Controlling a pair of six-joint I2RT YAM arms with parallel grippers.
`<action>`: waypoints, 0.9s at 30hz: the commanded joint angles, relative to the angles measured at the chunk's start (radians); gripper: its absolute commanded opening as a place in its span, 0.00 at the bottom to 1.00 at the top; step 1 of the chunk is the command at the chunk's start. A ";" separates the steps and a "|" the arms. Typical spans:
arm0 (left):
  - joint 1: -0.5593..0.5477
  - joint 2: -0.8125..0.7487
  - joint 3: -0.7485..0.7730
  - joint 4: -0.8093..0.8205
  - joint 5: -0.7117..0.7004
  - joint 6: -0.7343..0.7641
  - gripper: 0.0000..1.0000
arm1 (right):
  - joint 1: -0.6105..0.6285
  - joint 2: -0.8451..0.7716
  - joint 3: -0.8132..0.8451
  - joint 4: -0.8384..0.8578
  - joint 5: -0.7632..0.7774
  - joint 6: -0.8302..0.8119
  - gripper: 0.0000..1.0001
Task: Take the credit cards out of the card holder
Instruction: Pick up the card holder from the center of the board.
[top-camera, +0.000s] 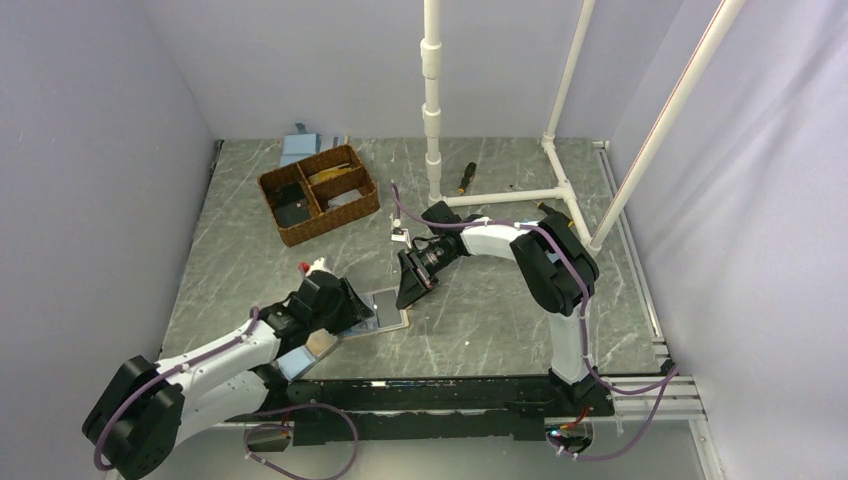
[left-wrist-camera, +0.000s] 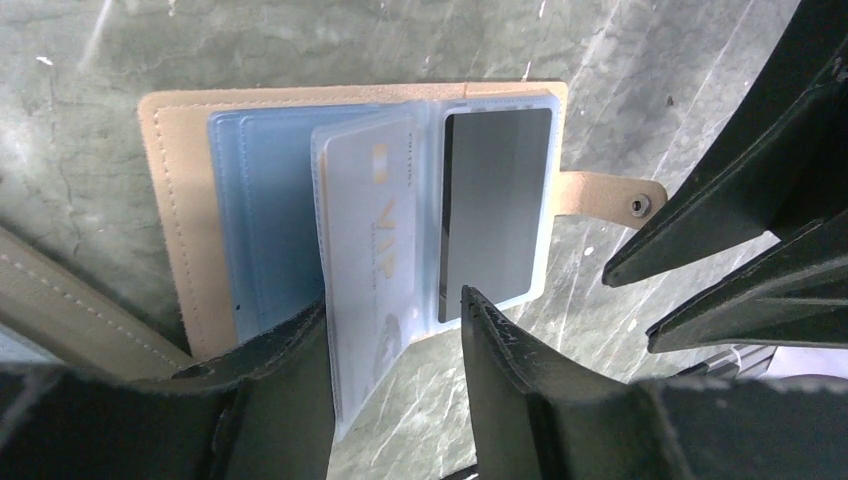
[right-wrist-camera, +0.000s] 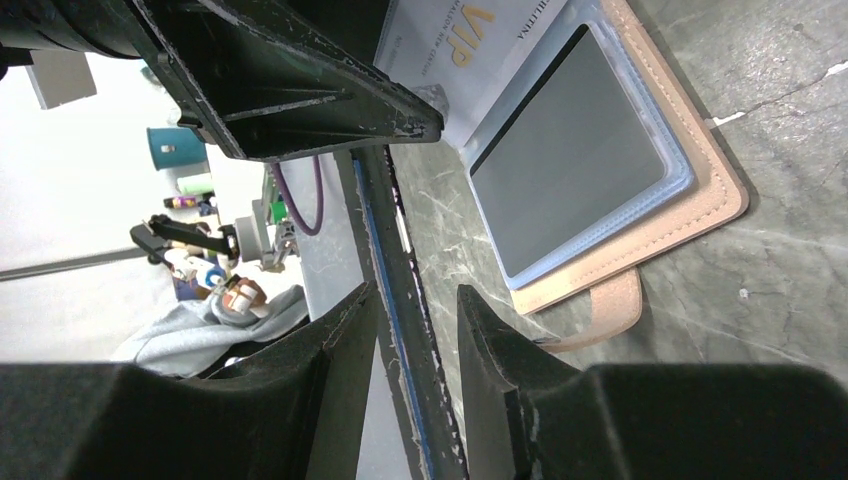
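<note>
Left tool (left-wrist-camera: 395, 300) released, fingers spread either side of a clear sleeve with a white VIP card (left-wrist-camera: 365, 230), low over the card holder (left-wrist-camera: 180, 200). The holder lies open flat on the bench (top-camera: 480, 330) near the front, left of centre, with a dark card (left-wrist-camera: 495, 200) in its right sleeve and its snap strap (left-wrist-camera: 610, 195) sticking out. Right tool (right-wrist-camera: 418, 300) just beside the holder's right edge, also released, fingers apart; further back a wicker basket (top-camera: 330, 222) and a screwdriver (top-camera: 466, 178).

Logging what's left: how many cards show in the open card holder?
2. A white VIP card in the lifted middle sleeve; a dark card in the card holder's sleeve beside the strap. The blue pockets may hide more.
</note>
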 joint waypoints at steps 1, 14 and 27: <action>0.008 -0.037 0.038 -0.053 0.004 0.018 0.50 | -0.001 -0.003 0.036 -0.001 -0.002 -0.025 0.37; 0.037 -0.113 0.008 -0.069 -0.016 0.012 0.15 | 0.005 -0.001 0.053 -0.036 -0.010 -0.067 0.37; 0.053 -0.236 -0.120 0.406 0.104 0.174 0.00 | -0.008 -0.136 0.150 -0.332 -0.097 -0.544 0.39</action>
